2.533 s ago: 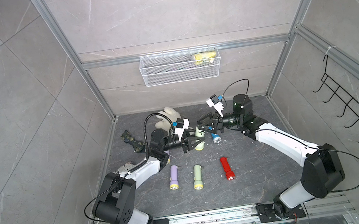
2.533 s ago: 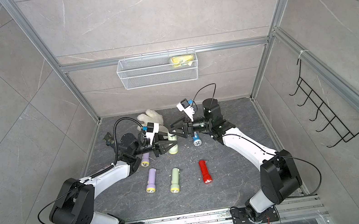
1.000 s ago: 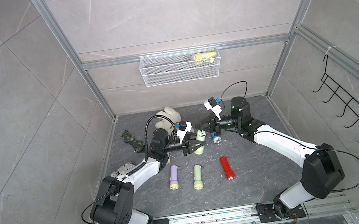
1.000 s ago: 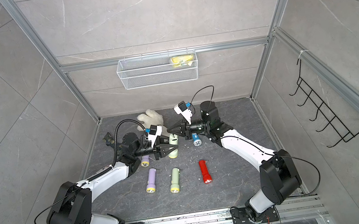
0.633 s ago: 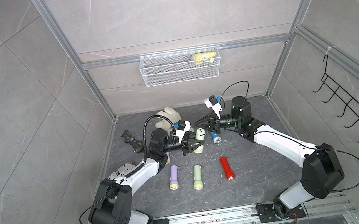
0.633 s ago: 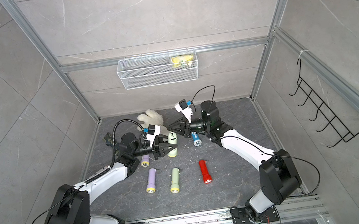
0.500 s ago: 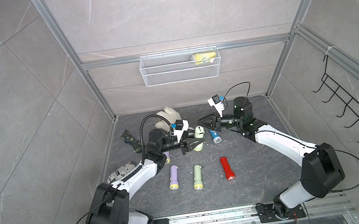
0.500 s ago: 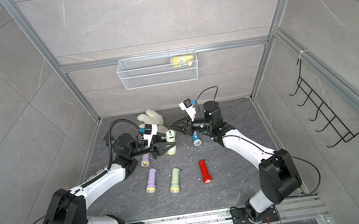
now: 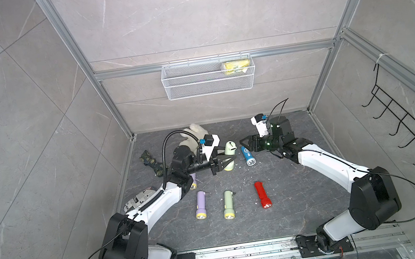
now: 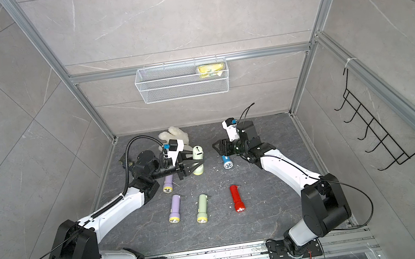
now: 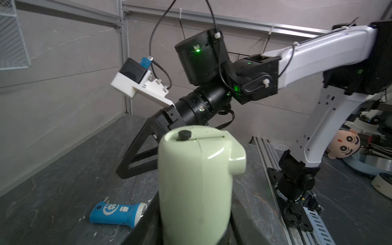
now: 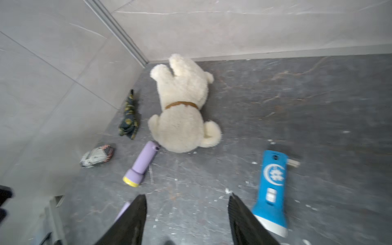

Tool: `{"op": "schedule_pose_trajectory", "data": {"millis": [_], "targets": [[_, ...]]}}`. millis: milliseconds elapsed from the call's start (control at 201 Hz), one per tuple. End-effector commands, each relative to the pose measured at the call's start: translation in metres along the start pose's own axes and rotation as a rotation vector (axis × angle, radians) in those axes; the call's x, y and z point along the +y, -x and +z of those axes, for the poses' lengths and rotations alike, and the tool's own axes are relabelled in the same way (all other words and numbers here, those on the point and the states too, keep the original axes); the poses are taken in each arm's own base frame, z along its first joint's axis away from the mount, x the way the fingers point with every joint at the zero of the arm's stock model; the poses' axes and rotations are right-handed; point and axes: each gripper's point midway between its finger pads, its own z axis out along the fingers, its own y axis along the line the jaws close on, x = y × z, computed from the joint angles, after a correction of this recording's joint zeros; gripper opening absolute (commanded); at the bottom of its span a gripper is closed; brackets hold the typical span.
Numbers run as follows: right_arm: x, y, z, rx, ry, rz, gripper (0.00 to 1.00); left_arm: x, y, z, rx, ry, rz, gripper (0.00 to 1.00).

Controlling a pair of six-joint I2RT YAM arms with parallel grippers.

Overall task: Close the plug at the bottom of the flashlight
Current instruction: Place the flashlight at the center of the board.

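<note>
My left gripper is shut on a pale green flashlight, held tail end up above the floor in both top views, flashlight. In the left wrist view the flashlight fills the middle. Its end face carries a black knob and a narrow slot, with nothing sticking out. My right gripper hangs open a short way to the right of that end, touching nothing. The right wrist view shows the right gripper with jaws wide apart and only floor between them.
A blue flashlight lies below the right gripper, prongs out at its tail. Lilac, green and red flashlights lie in a front row. A plush dog, folded cloth and another lilac flashlight sit far left.
The right gripper has opened and drawn back to the right, away from the flashlight's end. The left gripper keeps its hold and has risen slightly.
</note>
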Motion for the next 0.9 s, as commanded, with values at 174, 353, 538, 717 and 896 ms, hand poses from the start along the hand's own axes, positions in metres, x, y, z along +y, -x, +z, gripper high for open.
{"op": "schedule_pose_trajectory", "data": {"millis": [174,353,538,717,896], "targets": [[-0.064,-0.011,-0.029,0.017,-0.376,-0.029,1.0,0.077,-0.058,0.017,0.233,0.368,-0.447,0.0],[-0.078,-0.014,-0.039,0.009,-0.422,-0.009,0.99,0.097,-0.115,0.009,0.463,0.586,-0.733,0.0],[-0.074,-0.017,-0.036,-0.006,-0.38,0.014,1.0,0.094,-0.16,-0.007,0.717,0.827,-0.908,0.0],[-0.069,-0.007,-0.053,-0.06,-0.388,-0.002,1.0,0.087,-0.196,-0.008,0.883,0.928,-0.941,0.0],[-0.058,0.003,-0.074,-0.124,-0.378,-0.019,1.0,0.1,-0.229,-0.009,0.937,1.002,-0.937,0.0]]}}
